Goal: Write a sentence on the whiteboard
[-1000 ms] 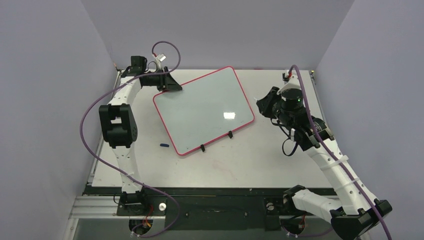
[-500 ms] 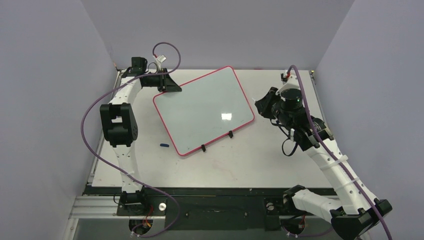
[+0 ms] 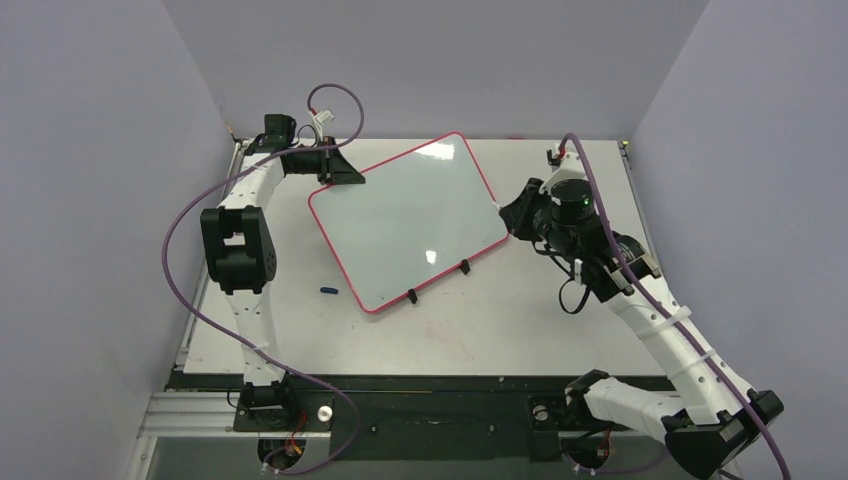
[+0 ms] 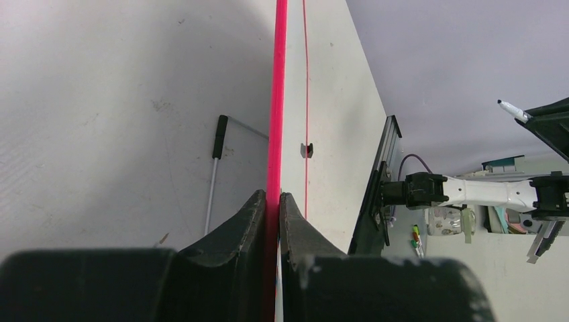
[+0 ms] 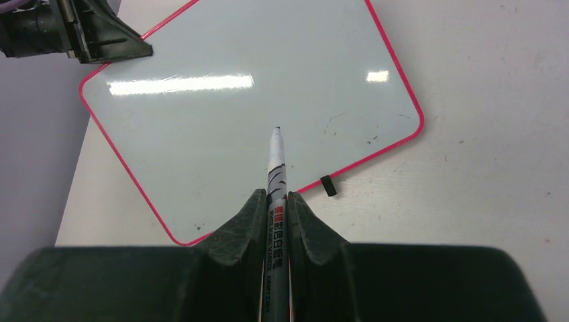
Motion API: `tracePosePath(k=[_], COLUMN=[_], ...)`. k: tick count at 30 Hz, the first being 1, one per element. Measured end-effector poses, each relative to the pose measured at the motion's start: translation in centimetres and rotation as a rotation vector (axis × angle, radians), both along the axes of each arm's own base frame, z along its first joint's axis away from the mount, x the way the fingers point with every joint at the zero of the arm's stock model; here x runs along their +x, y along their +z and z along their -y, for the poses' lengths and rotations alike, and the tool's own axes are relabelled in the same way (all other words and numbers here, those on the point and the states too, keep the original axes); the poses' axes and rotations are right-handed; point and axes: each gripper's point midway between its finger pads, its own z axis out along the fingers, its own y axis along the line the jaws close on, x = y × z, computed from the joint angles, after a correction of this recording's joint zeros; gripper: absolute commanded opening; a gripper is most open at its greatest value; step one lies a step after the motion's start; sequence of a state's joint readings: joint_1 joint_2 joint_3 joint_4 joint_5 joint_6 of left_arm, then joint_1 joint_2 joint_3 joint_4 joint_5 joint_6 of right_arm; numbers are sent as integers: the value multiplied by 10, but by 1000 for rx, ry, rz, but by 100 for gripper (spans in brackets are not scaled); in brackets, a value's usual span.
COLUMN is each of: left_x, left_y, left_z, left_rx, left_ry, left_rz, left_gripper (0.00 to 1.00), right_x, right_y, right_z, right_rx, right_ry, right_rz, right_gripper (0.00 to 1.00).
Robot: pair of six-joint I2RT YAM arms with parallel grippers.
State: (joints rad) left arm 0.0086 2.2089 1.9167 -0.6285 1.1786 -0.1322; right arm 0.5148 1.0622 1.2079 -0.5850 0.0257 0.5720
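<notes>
Top external: whiteboard [image 3: 410, 220] on surface [image 3: 520, 320], skewed, long axis running near-left to far-right, clips [image 3: 410, 296] on its near edge. Left pincer [image 4: 272, 198] clenched on the red rim at the far-left corner. Right pincer [image 5: 276, 196] grasps marker [image 5: 276, 161], tip pointing at the board; barrel print unreadable.

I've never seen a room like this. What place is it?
Probably a robot lab's test booth: plain purple walls box in a white table, with a left arm and right arm bolted at its edge.
</notes>
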Motion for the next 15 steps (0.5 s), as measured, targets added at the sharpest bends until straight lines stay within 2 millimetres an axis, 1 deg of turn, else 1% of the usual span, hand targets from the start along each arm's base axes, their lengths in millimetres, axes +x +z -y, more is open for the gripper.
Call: tracePosePath(k=[3, 8, 11, 15], left_x=[0, -3, -4, -4], left_y=[0, 3, 4, 6], left_z=[0, 0, 1, 2], left_rx=[2, 12, 24, 40], left_ry=[-2, -1, 1, -1], left_rz=[6, 20, 32, 53], left_gripper=[0, 0, 0, 0], right_x=[-4, -9, -14, -14], right_y=[-3, -14, -20, -22], right_z=[-11, -33, -52, -85], right_rx=[-15, -48, -69, -83], right_ry=[40, 112, 173, 260], right_rz=[-3, -19, -34, -37], right_gripper=[0, 0, 0, 0])
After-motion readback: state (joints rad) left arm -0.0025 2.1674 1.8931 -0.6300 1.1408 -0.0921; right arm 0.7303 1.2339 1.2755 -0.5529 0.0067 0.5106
